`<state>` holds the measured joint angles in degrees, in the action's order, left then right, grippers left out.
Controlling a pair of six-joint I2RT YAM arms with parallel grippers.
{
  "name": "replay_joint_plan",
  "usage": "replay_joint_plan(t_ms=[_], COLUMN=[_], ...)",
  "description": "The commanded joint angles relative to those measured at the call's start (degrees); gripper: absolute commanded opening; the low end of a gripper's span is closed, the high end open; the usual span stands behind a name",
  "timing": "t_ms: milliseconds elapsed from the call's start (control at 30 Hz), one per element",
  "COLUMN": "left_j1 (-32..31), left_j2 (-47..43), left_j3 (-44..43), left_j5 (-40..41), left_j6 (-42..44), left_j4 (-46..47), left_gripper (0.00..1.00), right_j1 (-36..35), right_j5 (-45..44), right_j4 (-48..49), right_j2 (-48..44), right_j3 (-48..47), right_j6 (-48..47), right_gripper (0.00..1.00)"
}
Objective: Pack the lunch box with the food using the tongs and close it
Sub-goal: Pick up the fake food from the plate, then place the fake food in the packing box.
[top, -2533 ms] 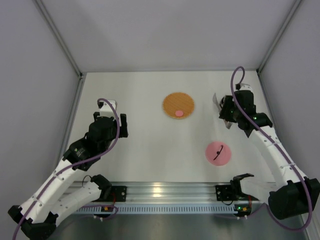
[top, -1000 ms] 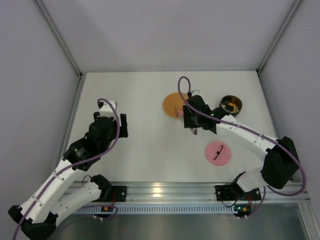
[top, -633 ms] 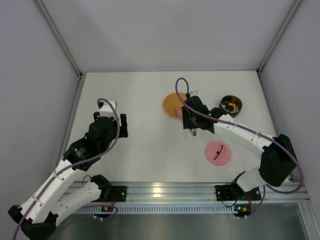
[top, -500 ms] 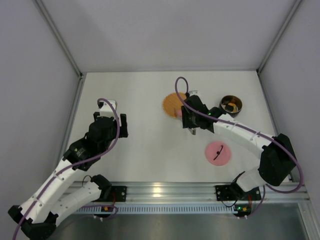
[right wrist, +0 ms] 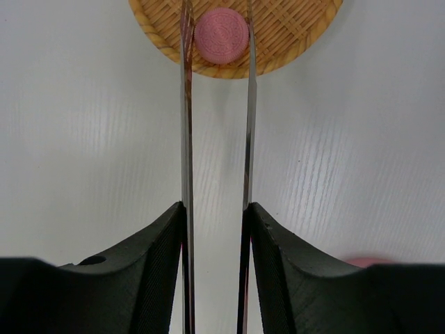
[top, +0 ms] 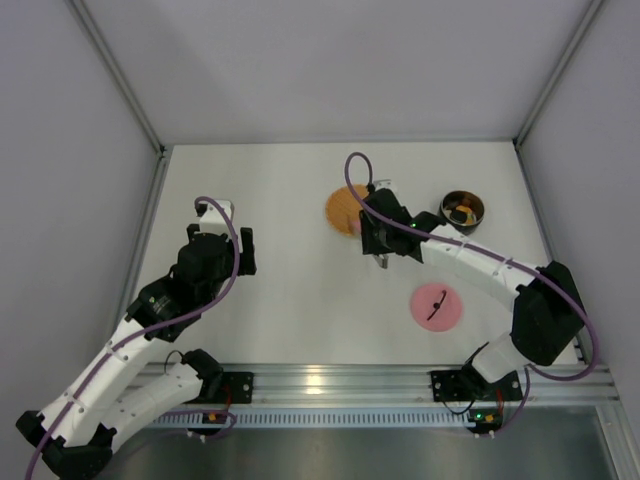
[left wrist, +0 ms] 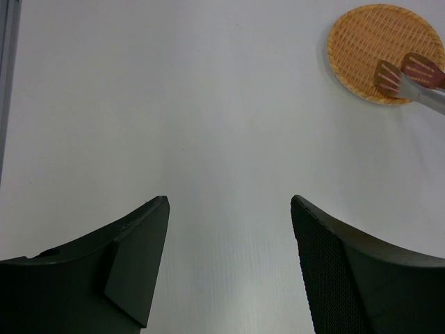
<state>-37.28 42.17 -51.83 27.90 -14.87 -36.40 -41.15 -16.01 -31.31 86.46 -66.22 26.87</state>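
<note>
tongs [right wrist: 184, 139] sit in my right gripper [right wrist: 216, 219]. both fingers are clamped on the outsides of the two thin arms, pressing them partway together so they run nearly parallel with a narrow gap. tong tips reach over the rim of the woven mat [right wrist: 292, 28] and straddle a pink food piece [right wrist: 221, 35], one tip on each side. one tip is at its edge and the other just beside it, and i can't tell if it's really pinched. left wrist view shows the same tips low over the mat edge.

mat lies on the far half of the tabletop [top: 280, 180], about mid-width, and from above the right arm covers part of it. lunch box [top: 443, 212] stands uncovered just right of the mat, toward the far right corner. it has orange and yellow food [top: 463, 211] inside. pink lid [top: 437, 305] lies flat toward the near right, well apart from the box, with a dark handle on top.

left gripper [left wrist: 229, 209] hangs over bare tabletop on the left side, fingers spread wide with nothing between them.
</note>
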Motion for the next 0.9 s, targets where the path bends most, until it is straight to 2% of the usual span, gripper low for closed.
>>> replay_joint_plan(t_ms=[0,167,567,700,867], left_j1=[0.1,0.1,0.0,0.0,0.0], left_j2=[-0.4,-0.3,-0.5,-0.5,-0.5], left_j3=[0.6,0.6,0.6,0.6,0.6], left_j5=[0.2,0.3,0.3,0.2,0.1], left_j6=[0.4,0.4,0.5,0.4,0.5], left_j4=[1.9,1.9,1.9,1.9,2.0], left_gripper=[0.76,0.76,0.76,0.76,0.76], right_j1=[-1.2,-1.1,1.9,5.0,12.7], right_j5=[-1.3,-1.6,-3.7,-4.0,-3.9], right_j4=[2.4,1.7,-1.4,-2.1,-3.0], right_j2=[-0.1,-0.1,-2.1,-4.8,-12.1], right_j3=[-3.5,-4.5,-7.7,-6.6,-2.6], right_j6=[0.2,-0.1,-1.1,-1.4,-1.8], right_gripper=[0.41,0.35,0.33,0.34,0.34])
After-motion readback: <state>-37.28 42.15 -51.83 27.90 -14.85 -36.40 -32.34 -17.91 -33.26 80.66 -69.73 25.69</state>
